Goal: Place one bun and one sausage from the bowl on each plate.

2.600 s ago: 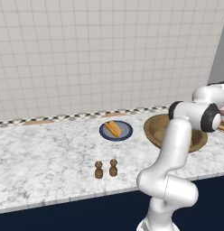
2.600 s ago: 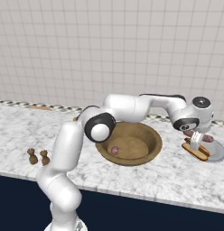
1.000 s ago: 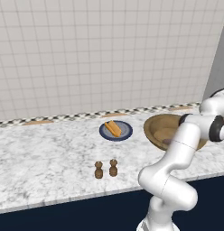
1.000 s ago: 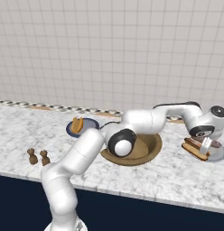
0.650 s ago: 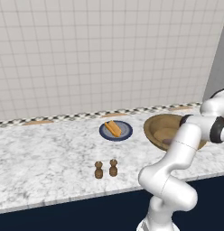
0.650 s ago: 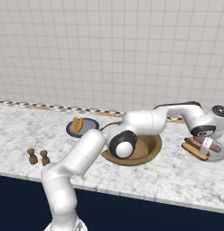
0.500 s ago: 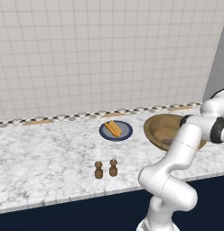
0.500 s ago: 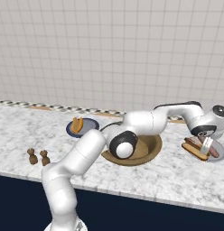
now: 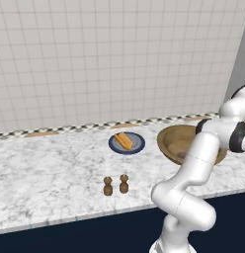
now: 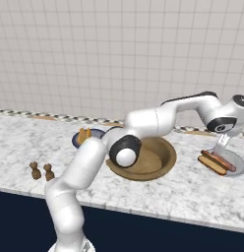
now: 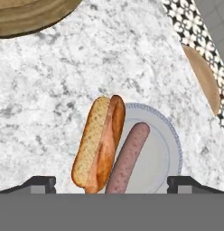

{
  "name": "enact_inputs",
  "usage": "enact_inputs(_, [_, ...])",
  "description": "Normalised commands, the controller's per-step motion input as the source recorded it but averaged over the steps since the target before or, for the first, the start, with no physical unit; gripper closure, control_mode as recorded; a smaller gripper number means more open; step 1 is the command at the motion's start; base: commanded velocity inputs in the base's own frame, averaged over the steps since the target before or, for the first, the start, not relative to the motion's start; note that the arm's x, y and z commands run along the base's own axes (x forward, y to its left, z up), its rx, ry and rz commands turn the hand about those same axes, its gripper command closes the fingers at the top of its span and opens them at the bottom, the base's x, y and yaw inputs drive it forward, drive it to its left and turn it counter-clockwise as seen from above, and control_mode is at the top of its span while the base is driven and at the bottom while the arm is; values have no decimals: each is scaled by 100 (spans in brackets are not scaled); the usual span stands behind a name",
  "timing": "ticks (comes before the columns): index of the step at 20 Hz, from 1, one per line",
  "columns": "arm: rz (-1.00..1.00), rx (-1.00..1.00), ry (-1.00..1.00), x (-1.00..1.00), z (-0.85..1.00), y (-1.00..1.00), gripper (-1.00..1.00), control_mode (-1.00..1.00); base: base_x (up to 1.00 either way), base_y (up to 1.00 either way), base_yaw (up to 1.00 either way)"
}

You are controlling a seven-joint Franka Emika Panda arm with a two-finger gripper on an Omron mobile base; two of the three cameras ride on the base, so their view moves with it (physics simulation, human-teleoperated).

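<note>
My gripper (image 11: 112, 184) is open wide just above a pale round plate (image 11: 165, 155), one finger tip on each side. On that plate a golden bun (image 11: 98, 142) and a pinkish-brown sausage (image 11: 127, 158) lie side by side, free of the fingers. From the right base view the gripper (image 10: 221, 150) hangs over this plate (image 10: 236, 165) at the far right, with the bun and sausage (image 10: 215, 162) on it. The brown wooden bowl (image 10: 163, 165) sits mid-counter, partly behind my arm. A dark blue plate (image 9: 136, 146) holds another bun (image 9: 123, 141).
Two small brown shakers (image 9: 116, 185) stand near the counter's front edge. A brown oval thing (image 11: 202, 76) lies by the patterned backsplash strip beyond the pale plate. The bowl's rim (image 11: 32, 20) is close to the plate. My arm arches over the bowl.
The jaws have gone from nearly shut to wide open over the right plate, and the sausage now lies loose beside the bun. The arm has risen off the plate.
</note>
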Motion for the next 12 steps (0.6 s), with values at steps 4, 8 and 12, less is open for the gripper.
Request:
enact_inputs(4, [-19,-7,0,-47,74,100,-100,-100,0,0,0])
enact_inputs(8, [-25,0,0,-45,38,100,-100,-100,0,0,0])
enact_inputs(12, [-25,8,-8,-37,0,100,-100,-100,0,0,0])
